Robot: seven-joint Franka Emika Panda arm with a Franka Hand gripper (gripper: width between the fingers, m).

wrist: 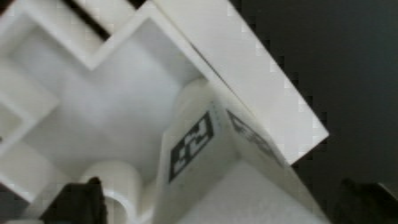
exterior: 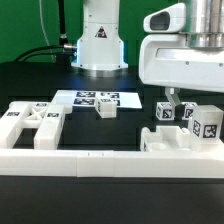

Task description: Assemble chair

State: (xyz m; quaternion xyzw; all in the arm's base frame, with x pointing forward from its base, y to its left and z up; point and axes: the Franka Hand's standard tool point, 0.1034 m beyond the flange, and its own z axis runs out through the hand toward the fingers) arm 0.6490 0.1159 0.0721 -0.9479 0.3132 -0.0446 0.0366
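Stage: judging from how the pieces are lying, the chair is looking far from finished. No seat standing on legs is showing anywhere.
Eight o'clock, exterior view: a braced frame (exterior: 30, 125) is lying flat on the desk (exterior: 35, 85), well apart from the other parts and touching nothing but the border rail (exterior: 110, 160) in front of it.
Centre: a small block (exterior: 105, 112) is sitting alone just in front of the marker board (exterior: 95, 98), joined to nothing.
Four o'clock: most of the work is gathering here. A tagged block (exterior: 164, 113), a second tagged block (exterior: 207, 123) and a notched part (exterior: 172, 142) are crowding together. Whether any of them are seated into each other, I cannot tell.
Pincer: the pincer (exterior: 172, 101) is hanging directly over the first tagged block. In the wrist view two dark fingertips are showing beside a tagged white piece (wrist: 199, 140) that is standing against a slanted slab. Whether the jaws are pressing on that piece or standing clear of it, the pictures are not showing.
Left, as a judgement: the frame and the small block are waiting to be brought over and fitted, and the cluster needs its joints confirmed.
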